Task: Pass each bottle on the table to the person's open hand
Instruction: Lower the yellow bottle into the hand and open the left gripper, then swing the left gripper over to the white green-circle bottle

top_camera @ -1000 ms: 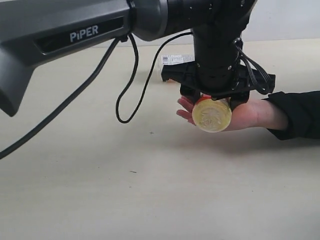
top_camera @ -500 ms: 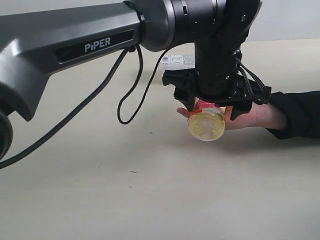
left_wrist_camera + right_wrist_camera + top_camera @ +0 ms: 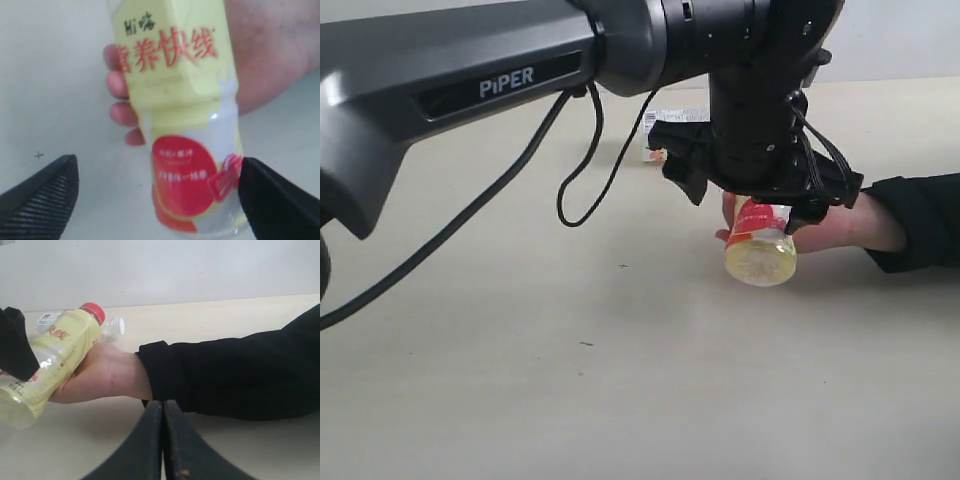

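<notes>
**Ana:** The left gripper (image 3: 156, 180) is right over the person's hand (image 3: 102, 372), and this is the hand-off itself. The yellow bottle (image 3: 760, 250) lies tilted across the palm, red cap up and base low over the table (image 3: 620, 380).

**Ben:** Look at the jaws in the wrist view. They're spread wide, one finger well clear of the bottle and the other just beside it. Nothing's clamped, so the hand carries it.

**Ana:** Quite a change from a second ago! Back then the jaws pinched that bottle with its base square to the camera. Now they've parted, the bottle has tipped over, and the hand has slid right.

**Ben:** The right gripper (image 3: 162, 412) sits well above the table with its fingers pressed together, holding nothing.

**Ana:** What's next, do you think?

**Ben:** I'd say the left arm has to lift straight off without clipping the cap or the fingers, then go for another one. There's a whitish bottle (image 3: 670, 118) lying on the table behind the arm. The rest I can't make out from here.
</notes>
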Action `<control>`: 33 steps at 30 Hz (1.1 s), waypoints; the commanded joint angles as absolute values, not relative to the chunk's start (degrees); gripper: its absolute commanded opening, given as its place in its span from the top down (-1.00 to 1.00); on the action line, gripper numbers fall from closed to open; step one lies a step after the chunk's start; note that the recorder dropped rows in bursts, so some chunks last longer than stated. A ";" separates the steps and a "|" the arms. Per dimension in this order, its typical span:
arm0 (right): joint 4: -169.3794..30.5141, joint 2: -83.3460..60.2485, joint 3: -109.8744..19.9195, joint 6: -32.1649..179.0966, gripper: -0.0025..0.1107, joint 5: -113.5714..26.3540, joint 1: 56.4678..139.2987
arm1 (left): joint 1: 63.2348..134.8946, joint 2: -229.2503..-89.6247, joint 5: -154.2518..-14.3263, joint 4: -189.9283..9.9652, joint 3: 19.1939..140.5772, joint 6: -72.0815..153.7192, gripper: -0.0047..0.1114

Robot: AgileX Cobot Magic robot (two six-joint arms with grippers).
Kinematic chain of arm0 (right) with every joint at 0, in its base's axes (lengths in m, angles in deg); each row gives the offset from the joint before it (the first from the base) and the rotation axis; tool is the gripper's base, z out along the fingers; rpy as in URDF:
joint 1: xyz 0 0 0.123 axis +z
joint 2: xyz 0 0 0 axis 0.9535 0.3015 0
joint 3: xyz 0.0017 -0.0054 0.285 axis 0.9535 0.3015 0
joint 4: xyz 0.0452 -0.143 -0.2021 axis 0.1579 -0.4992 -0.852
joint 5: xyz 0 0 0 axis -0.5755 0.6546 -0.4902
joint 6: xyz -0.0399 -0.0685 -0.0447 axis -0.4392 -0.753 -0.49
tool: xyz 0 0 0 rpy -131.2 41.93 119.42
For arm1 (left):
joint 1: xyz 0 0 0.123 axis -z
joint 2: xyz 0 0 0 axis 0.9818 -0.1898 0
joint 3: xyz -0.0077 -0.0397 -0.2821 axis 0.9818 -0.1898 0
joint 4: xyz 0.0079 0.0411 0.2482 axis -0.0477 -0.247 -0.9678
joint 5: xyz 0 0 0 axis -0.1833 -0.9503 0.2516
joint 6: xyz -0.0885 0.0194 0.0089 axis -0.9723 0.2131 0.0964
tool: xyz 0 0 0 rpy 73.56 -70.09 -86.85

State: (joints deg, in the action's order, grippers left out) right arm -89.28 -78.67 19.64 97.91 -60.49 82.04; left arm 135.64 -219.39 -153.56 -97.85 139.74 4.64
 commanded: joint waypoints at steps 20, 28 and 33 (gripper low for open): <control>-89.42 -78.45 19.92 97.80 0.96 -59.78 81.74 | 132.64 -206.16 -154.25 -112.20 128.44 25.14 -0.50; -89.42 -78.45 19.92 97.80 0.96 -59.78 81.74 | 122.65 -203.89 -154.25 -113.84 116.32 36.95 -0.50; -89.42 -78.45 19.92 97.80 0.96 -59.78 81.74 | 112.62 -204.05 -142.13 -109.30 113.54 50.29 -0.50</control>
